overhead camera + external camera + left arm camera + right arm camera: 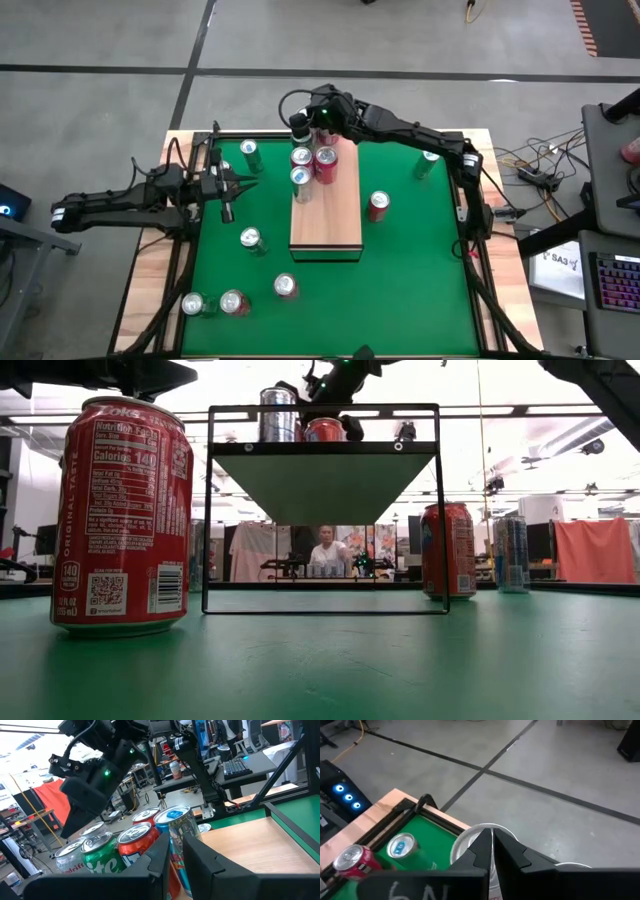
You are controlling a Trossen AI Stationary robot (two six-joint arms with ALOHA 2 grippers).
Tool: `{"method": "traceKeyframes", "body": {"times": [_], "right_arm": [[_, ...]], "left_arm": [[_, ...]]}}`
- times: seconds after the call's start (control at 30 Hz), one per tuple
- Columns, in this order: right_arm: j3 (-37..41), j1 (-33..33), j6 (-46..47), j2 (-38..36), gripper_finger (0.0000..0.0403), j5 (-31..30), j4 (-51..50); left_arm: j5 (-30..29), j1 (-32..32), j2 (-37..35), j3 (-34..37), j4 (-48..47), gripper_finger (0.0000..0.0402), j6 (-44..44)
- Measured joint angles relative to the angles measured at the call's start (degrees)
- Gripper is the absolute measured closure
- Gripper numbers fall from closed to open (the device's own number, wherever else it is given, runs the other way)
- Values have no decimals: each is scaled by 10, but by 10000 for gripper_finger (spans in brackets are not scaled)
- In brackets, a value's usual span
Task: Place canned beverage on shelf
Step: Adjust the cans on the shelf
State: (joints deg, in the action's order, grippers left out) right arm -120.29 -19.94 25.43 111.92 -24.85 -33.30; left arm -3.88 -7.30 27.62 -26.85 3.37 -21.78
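Low cam: big red Coke can close at left on the green surface, shelf on its dark frame mid-shot with a silver can and red can on top, another red can right of the frame, person seated far behind.

shelf: pale matt wood | cans: glossy metal | table: green, perhaps felt

The high view looks straight down on the whole green table. The low view sits at tabletop level, a red can close at left. Both share the shelf.
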Motion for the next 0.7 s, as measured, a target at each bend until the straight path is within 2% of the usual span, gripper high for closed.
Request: {"method": "traceKeyframes", "body": {"times": [0.7], "right_arm": [[5,-2,8,6,394,-1,-26]], "left_arm": [[0,0,0,0,-1,365,0]]}}
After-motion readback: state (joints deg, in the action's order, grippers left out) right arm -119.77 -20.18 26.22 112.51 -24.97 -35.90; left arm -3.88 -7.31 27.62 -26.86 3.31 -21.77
